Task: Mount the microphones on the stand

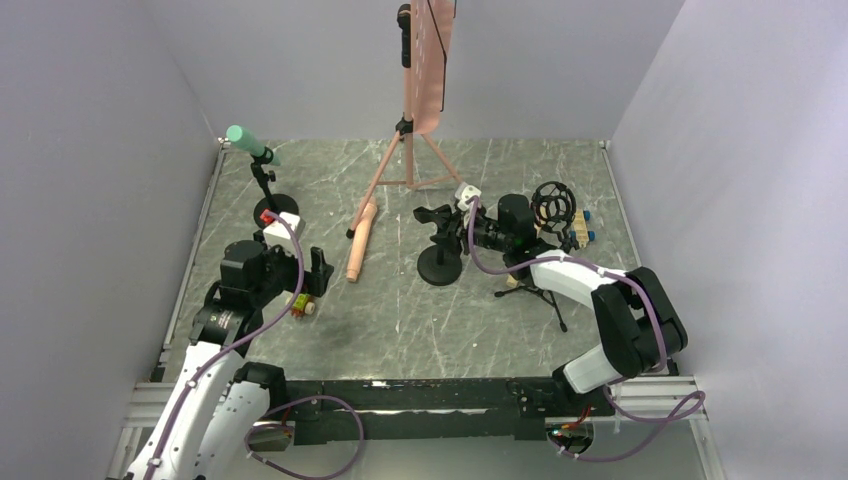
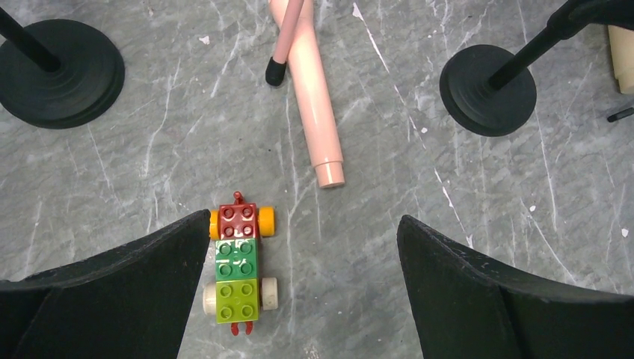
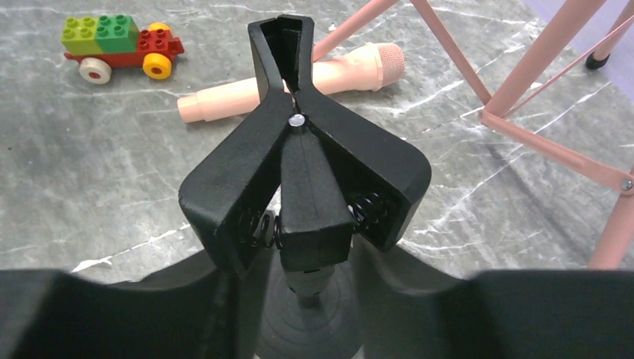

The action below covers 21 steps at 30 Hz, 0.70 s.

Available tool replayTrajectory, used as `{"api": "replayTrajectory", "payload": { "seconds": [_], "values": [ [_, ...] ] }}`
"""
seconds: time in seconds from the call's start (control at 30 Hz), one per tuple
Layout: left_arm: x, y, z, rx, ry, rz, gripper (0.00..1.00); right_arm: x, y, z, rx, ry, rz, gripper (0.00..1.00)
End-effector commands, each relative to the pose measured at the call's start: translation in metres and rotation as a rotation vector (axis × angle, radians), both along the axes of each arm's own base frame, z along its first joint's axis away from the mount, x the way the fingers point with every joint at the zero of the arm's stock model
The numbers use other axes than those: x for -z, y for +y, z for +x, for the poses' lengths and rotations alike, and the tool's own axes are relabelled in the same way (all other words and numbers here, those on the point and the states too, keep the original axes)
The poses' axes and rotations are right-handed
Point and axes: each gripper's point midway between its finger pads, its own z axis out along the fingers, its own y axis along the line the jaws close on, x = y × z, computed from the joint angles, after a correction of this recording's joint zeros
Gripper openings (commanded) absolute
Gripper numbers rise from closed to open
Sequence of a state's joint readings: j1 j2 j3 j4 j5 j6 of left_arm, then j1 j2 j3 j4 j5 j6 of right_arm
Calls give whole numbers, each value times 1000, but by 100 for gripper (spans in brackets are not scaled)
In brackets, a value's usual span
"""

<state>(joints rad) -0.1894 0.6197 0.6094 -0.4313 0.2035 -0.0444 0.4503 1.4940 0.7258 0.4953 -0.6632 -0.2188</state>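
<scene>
Pink microphone point(image 1: 360, 240): lies flat on the grey marbled desk point(image 1: 400, 330), a little toward 10 o'clock from the centre, with the mesh head at 12 o'clock and the handle end at 6; held by neither hand. Green microphone point(image 1: 247, 143): mounted in the round-based black stand point(image 1: 266, 195) at the desk's 10 o'clock corner. Second black stand point(image 1: 440, 262): at centre, at 3 o'clock from the pink microphone, with its spring clip point(image 3: 299, 172) empty and its tips together. Right hand point(image 1: 465, 235): at that clip from 3 o'clock, fingers on either side of the clip handles; whether they press cannot be told. Left hand point(image 2: 304, 219): spread wide and gripping nothing, above the desk at 7 o'clock from the pink microphone. Brick toy car point(image 2: 238, 265): red, green and lime, just beside the left finger. Pink tripod point(image 1: 408, 150): at 12 o'clock, one foot beside the microphone's head. Black shock mount point(image 1: 552, 205): at 2 o'clock.
</scene>
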Motion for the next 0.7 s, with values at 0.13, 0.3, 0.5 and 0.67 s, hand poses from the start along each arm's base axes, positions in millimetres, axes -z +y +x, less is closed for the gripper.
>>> {"api": "replayTrajectory", "payload": {
  "seconds": [0.13, 0.3, 0.5, 0.67],
  "values": [
    [-14, 1, 4, -4, -50, 3, 99, -23, 5, -14, -62, -53, 45, 14],
    [-14, 1, 4, -5, -54, 4, 99, -34, 8, -43, -173, -27, 72, 3],
    [-14, 0, 4, -1, -50, 4, 99, -36, 12, -96, -385, 73, 59, 3],
    [-12, 1, 5, -3, -44, 8, 99, -33, 14, -135, -538, 71, 1, 4]
  ]
}}
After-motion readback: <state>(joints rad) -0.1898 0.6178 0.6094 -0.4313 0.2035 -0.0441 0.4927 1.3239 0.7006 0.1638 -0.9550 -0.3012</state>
